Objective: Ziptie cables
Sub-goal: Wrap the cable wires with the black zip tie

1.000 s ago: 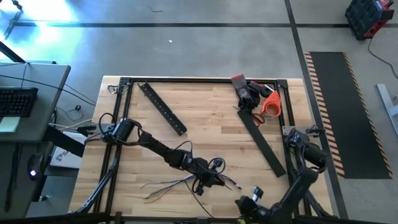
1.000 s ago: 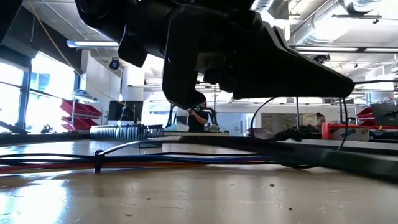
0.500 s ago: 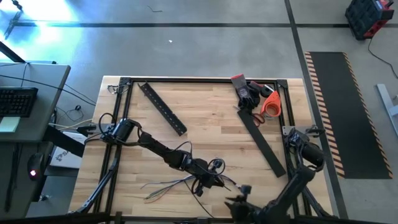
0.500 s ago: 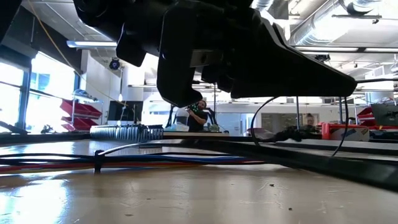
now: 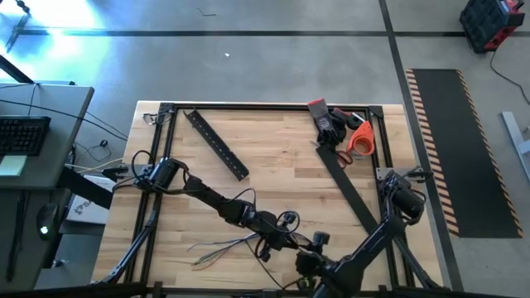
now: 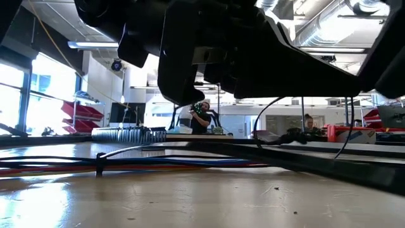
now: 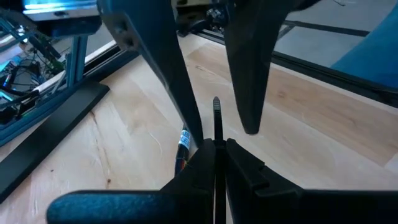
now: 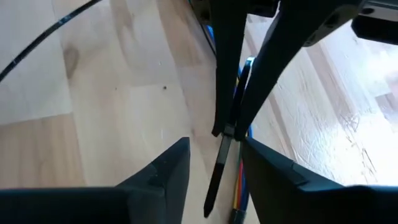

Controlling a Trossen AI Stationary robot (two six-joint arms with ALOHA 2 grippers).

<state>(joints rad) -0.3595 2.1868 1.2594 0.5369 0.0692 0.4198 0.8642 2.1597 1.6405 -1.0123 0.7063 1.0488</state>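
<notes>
Wooden table (image 5: 273,157), one cables (image 5: 217,248) bundle, two claws

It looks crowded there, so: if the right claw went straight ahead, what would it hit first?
Likely the black zip tie, its tail between the fingers of the open right claw; just behind, the left claw pinching it. Depth is unclear.

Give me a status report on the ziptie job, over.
Left pincer shut on ziptie. Right pincer open, straddling its tail. Cables lie beside left pincer. Perforated bar well away.
</notes>
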